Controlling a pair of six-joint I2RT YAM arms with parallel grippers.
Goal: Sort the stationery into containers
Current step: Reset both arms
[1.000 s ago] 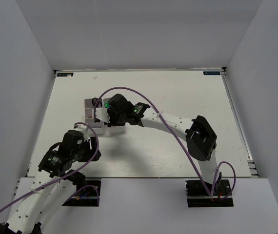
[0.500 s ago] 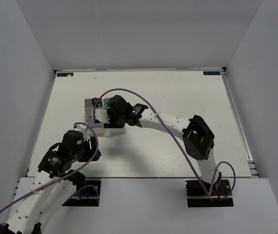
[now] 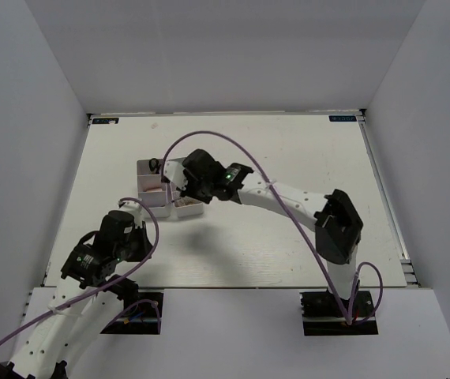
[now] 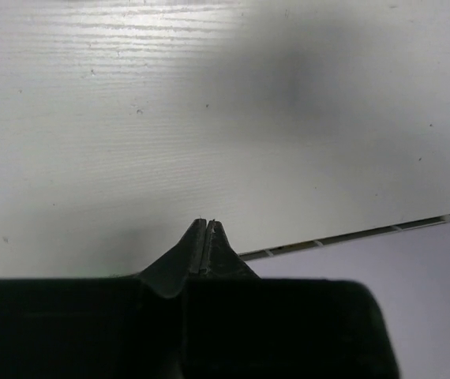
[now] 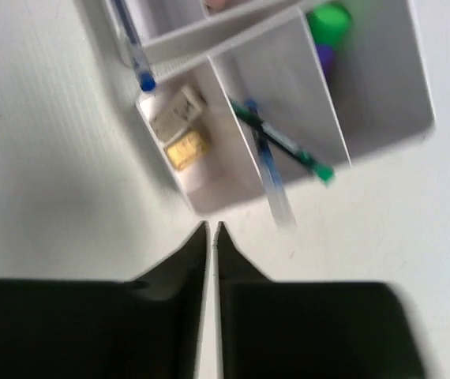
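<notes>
The containers [image 3: 152, 188] are pale trays left of the table's middle. The right wrist view shows one divided tray [image 5: 383, 79] from above, beside part of another. A green-capped marker [image 5: 328, 19] and a purple one [image 5: 324, 55] lie in its end compartment. Two thin pens [image 5: 271, 162], one blue and one green-tipped, cross in the middle slot, the blue one poking past the rim. Two small beige erasers [image 5: 179, 130] lie beside them, near another blue pen [image 5: 133, 47]. My right gripper [image 5: 211, 229] [image 3: 182, 188] hovers just off the tray's corner, shut on nothing. My left gripper [image 4: 208, 225] [image 3: 134, 234] is shut and empty over bare table.
The table's near edge [image 4: 367, 234] runs just beyond the left gripper's tips. White walls enclose the table on three sides. A purple cable [image 3: 209, 138] arches over the right arm, above the trays.
The right gripper has shifted a little toward the right and its jaws have closed. The left gripper's jaws have shut, with the arm staying in place.
</notes>
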